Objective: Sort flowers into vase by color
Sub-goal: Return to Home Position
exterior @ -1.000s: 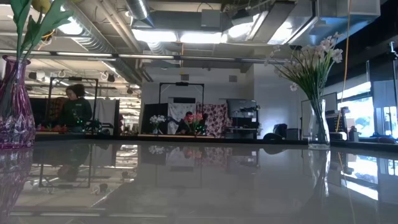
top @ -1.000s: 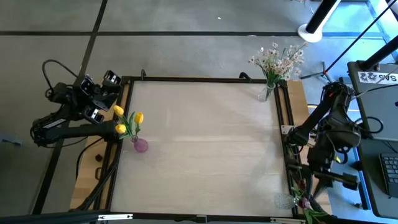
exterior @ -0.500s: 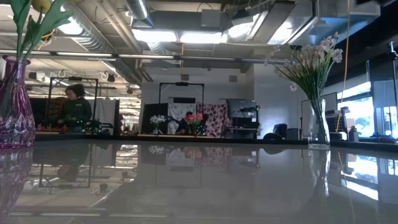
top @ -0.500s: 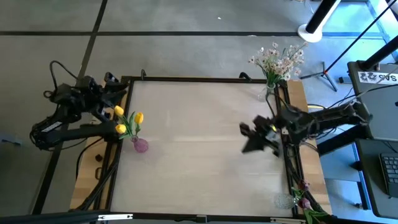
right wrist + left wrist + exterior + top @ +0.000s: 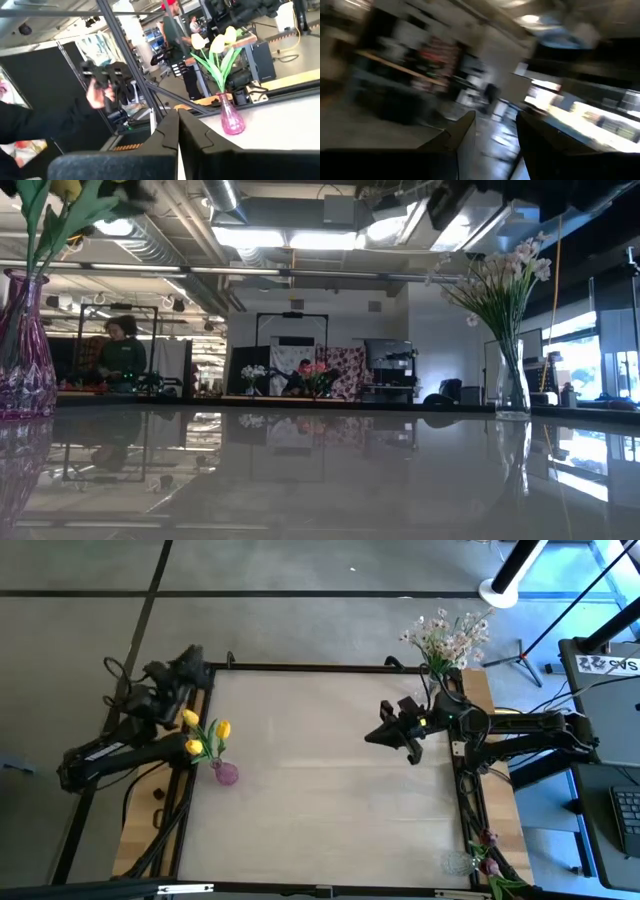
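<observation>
With yellow tulips (image 5: 205,732) in the purple vase (image 5: 227,774) at left, white-pink sprays (image 5: 445,635) far right and pink-purple tulips (image 5: 487,862) near right, we judge sorting unfinished: the right gripper (image 5: 384,734) over the table (image 5: 320,800) has its fingers (image 5: 167,132) pressed together and empty, while the left gripper (image 5: 188,668) at the far-left edge has its fingers (image 5: 462,135) parted and empty.

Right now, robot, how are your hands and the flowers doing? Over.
Left gripper open, empty, at table's far left corner. Right gripper shut, empty, above table. Yellow tulips in purple vase, white blossoms in theirs. Nothing in the way.
</observation>
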Robot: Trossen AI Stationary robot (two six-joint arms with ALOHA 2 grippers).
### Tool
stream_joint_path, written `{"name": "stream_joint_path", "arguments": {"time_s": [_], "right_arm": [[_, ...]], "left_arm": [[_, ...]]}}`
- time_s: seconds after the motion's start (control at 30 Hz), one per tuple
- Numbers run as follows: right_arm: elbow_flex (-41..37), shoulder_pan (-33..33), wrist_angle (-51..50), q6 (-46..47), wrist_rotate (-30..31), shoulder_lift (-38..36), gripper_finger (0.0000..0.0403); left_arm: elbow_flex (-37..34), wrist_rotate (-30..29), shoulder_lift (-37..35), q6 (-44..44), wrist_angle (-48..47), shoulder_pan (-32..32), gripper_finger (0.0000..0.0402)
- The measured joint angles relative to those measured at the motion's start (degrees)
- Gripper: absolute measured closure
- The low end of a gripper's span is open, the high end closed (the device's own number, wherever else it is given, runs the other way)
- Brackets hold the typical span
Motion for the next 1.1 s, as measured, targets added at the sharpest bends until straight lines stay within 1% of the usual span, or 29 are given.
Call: {"name": "stream_joint_path", "arguments": {"time_s": [0.07, 0.1, 0.23, 0.37, 0.4, 0.53, 0.7, 0.77, 0.87, 0.93, 1.1], "right_arm": [[0.0, 0.0, 0.0, 1.4, 0.2, 0.0, 0.0401], [0.0, 0.0, 0.0, 1.5, 0.4, 0.0, 0.0401], [0.0, 0.0, 0.2, 1.5, 1.7, -0.1, 0.0401], [0.0, 0.0, 0.2, 1.3, 1.8, -0.1, 0.0402], [0.0, 0.0, 0.2, 1.3, 1.8, -0.1, 0.0402], [0.0, 0.0, 0.2, 1.3, 1.7, -0.1, 0.0402], [0.0, 0.0, 0.1, 1.2, 2.5, -0.1, 0.0402], [0.0, 0.0, 0.1, 1.2, 3.0, -0.1, 0.0402], [0.0, 0.0, 0.0, 1.2, 3.8, -0.1, 0.0402], [0.0, 0.0, 0.1, 0.9, 3.7, -0.1, 0.0402], [0.0, 0.0, 2.8, -5.1, 1.2, -0.1, 0.0402]], "left_arm": [[-2.9, -6.4, 0.0, 1.6, 3.2, 1.7, 0.0262], [-4.2, -8.3, 0.0, 1.8, 4.0, 2.5, 0.0262], [-9.1, -11.1, 0.0, 0.7, 4.1, 4.9, 0.0262], [-13.5, -12.6, -0.2, -2.4, 4.3, 5.3, 0.0262], [-14.6, -13.7, -0.3, -3.7, 4.2, 5.3, 0.0262], [-19.7, -21.1, -1.5, -9.1, 6.2, 4.5, 0.0262], [-24.7, -24.5, -2.6, -10.9, 11.3, 0.7, 0.0262], [-26.0, -28.2, -2.7, -10.6, 11.1, -1.2, 0.0262], [-26.0, -33.5, -2.8, -9.4, 10.9, -5.0, 0.0262], [-26.0, -34.7, -2.8, -7.7, 10.9, -7.9, 0.0262], [-26.0, -35.8, -2.8, -4.8, 8.7, -14.6, 0.0262]]}}
